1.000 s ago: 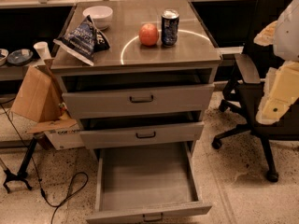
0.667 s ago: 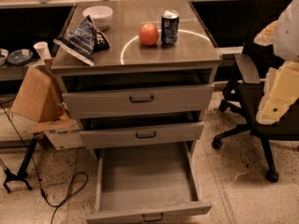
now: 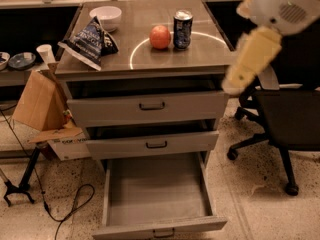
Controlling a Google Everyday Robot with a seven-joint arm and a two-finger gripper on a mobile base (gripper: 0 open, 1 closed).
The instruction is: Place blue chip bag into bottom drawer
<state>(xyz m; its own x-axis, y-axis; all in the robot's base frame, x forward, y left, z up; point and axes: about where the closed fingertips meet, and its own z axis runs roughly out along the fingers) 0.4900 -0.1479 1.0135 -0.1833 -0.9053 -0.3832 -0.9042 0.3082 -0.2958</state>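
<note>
The blue chip bag (image 3: pixel 89 41) lies crumpled on the left of the grey cabinet top (image 3: pixel 150 59), beside a white bowl (image 3: pixel 105 16). The bottom drawer (image 3: pixel 160 228) is pulled far out toward me, and its inside is bare. My gripper is open. It is in view with my pale arm (image 3: pixel 252 59), reaching down from the upper right to the cabinet's right front corner, well right of the bag.
A red apple (image 3: pixel 160 37) and a blue soda can (image 3: pixel 182 29) stand mid-top. The top drawer (image 3: pixel 150 106) and middle drawer (image 3: pixel 155 144) are slightly ajar. A black office chair (image 3: pixel 292 124) stands right, a cardboard box (image 3: pixel 37 101) left, and a cable (image 3: pixel 65 209) lies on the floor.
My arm has swung left from the right edge to the cabinet's right front corner. The view has not shifted, with the cabinet no closer. The bag and drawers have not moved.
</note>
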